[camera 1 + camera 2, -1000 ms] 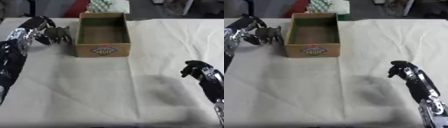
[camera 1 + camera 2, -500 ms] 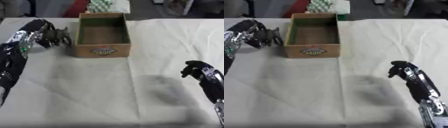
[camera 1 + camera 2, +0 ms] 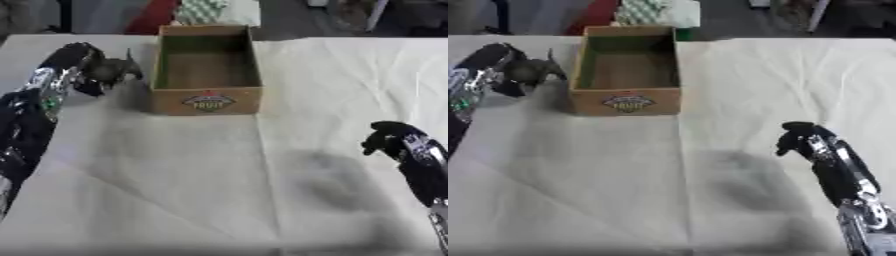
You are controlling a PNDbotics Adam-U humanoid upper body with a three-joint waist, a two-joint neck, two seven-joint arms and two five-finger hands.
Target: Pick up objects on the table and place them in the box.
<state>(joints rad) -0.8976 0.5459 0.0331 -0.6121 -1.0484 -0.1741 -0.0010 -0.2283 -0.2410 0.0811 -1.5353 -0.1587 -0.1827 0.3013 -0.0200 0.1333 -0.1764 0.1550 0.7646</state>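
Beside the box [image 3: 207, 75], the left hand [image 3: 77, 65] clasps a dark toy [image 3: 112, 69], long axis toward the box.

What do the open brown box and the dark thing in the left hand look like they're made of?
The open brown box looks like matte cardboard: flat tan walls, printed label. The dark grey object in the left hand has a dull finish, maybe plastic or rubber; too blurred to be sure.

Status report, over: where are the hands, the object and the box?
Left robot hand shut on dark object, left of box. Right robot hand curled, idle, lower right. Box looks empty, path clear.
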